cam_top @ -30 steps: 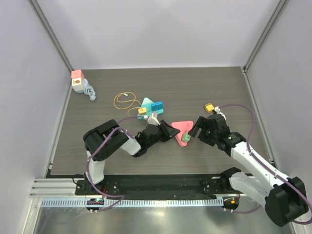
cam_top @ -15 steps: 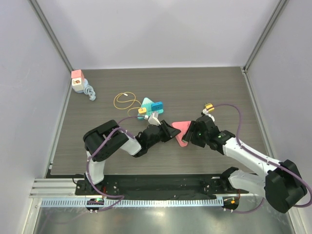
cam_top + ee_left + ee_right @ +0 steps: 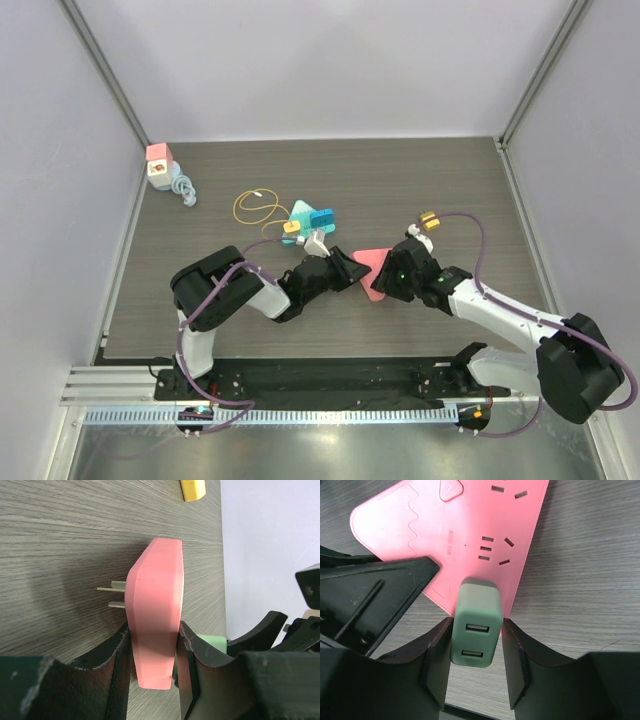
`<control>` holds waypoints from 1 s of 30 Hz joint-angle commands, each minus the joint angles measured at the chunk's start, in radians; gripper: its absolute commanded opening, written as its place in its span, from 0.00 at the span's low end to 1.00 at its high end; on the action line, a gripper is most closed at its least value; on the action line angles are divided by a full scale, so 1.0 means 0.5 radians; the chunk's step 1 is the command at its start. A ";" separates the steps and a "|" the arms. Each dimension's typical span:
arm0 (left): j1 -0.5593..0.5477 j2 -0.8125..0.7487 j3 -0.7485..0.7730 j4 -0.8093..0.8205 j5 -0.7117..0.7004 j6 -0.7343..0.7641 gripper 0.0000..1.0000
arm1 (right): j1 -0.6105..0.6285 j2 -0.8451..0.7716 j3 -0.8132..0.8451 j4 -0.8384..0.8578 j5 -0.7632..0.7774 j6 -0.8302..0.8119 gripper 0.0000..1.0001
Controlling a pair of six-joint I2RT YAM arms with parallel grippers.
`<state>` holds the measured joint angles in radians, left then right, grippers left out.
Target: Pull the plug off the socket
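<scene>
Dark wood-grain table point(image 3: 450, 180), walled on three sides. Left arm point(image 3: 225, 290) folded low and reaching right; right arm point(image 3: 500, 310) stretched in from the right. The two meet near table centre. Left gripper point(image 3: 152, 645) clamped on the pink socket point(image 3: 372, 262), a flat triangular block, with its fingers point(image 3: 120, 665) pressed on opposite faces near one edge. Right gripper point(image 3: 476, 635) closed around the green plug point(image 3: 476, 605). Its fingers point(image 3: 437, 655) lie against both sides of the plug, as far as the wrist view shows. The plug sits seated in the socket face near one corner, two USB ports facing the wrist camera. Beyond the left gripper, a teal socket point(image 3: 305, 212) of the same triangular kind carries a blue plug point(image 3: 322, 219) and a small yellow plug point(image 3: 291, 227). A thin yellow cable point(image 3: 257, 207) is looped just left of it. Far left corner: pink-and-white adapter point(image 3: 160, 165) with a pale blue cord point(image 3: 184, 188) coiled beside it. Small yellow block point(image 3: 429, 219) just beyond the right wrist. Three flat metal prongs point(image 3: 112, 587) stick out of the pink socket on the face opposite the green plug.
</scene>
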<state>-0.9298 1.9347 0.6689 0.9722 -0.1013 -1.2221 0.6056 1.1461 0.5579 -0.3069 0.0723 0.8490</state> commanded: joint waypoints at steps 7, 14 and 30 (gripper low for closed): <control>-0.018 0.009 -0.003 -0.242 -0.018 0.143 0.00 | 0.004 0.098 0.163 0.058 0.128 -0.011 0.46; -0.018 0.005 -0.006 -0.242 -0.018 0.143 0.00 | 0.004 0.180 0.151 0.092 0.125 0.017 0.43; -0.018 0.006 -0.009 -0.245 -0.037 0.137 0.00 | -0.005 0.116 0.234 -0.076 0.199 0.167 0.13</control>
<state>-0.9298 1.9347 0.6712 0.9676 -0.1043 -1.2221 0.6048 1.2171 0.6205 -0.3260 0.1280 0.9096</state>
